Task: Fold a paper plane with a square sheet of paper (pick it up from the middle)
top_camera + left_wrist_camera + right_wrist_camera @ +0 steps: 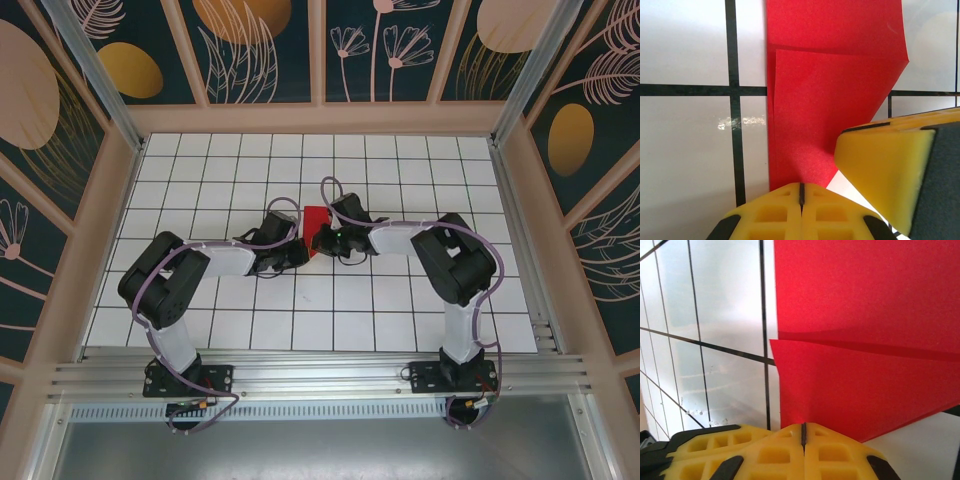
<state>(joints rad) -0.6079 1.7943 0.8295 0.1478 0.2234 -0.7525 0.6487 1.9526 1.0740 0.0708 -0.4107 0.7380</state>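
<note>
Top view: both arms reach inward & meet mid-table at the square sheet of paper (317, 222), a small red folded piece on the white grid table (200, 180). Left gripper (298, 248) & right gripper (328, 240) sit side by side at its near edge, about equally close. Wrist views: each gripper's jaws are closed tight, w/ the red edge seemingly pinched in the seam. The paper's long axis runs straight away from the fingertips toward the far wall. One flap lies folded over; a pointed end is visible.

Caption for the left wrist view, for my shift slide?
Left gripper, jaws shut, pinches the creased red paper at its near edge over the white grid table.
</note>
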